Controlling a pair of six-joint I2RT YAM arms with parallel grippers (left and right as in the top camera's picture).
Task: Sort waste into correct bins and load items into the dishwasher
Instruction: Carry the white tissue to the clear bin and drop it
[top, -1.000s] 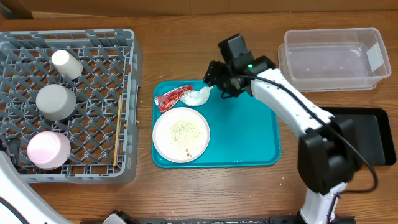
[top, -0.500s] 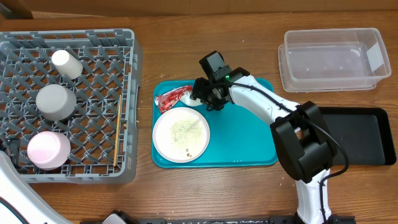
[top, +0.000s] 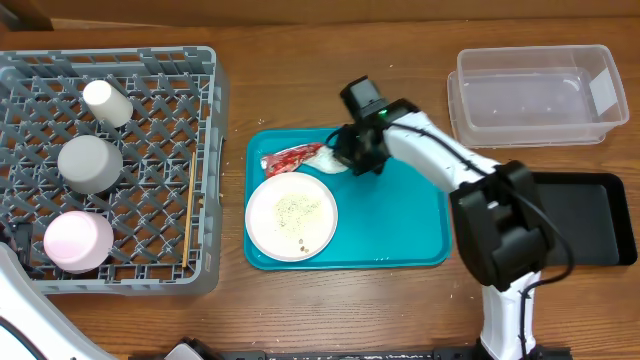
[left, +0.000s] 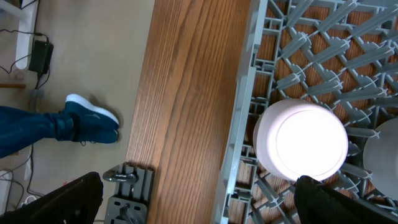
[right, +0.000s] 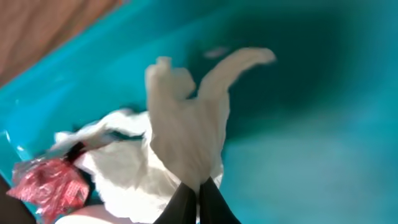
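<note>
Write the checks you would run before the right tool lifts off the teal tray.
1. Grip: ok, the right tool is shut on the napkin.
2. Load separate: cannot tell, the red wrapper lies against the napkin.
3. Drop point: ok, the clear tub is empty.
4. Other bin: ok, the visible part of the black tray is empty.
5. Neighbour: ok, the plate is outside the grip.
6. Other arm: ok, the left tool is open at the dish rack edge.

Bright, even light; the napkin (right: 186, 140) is motion-blurred.
</note>
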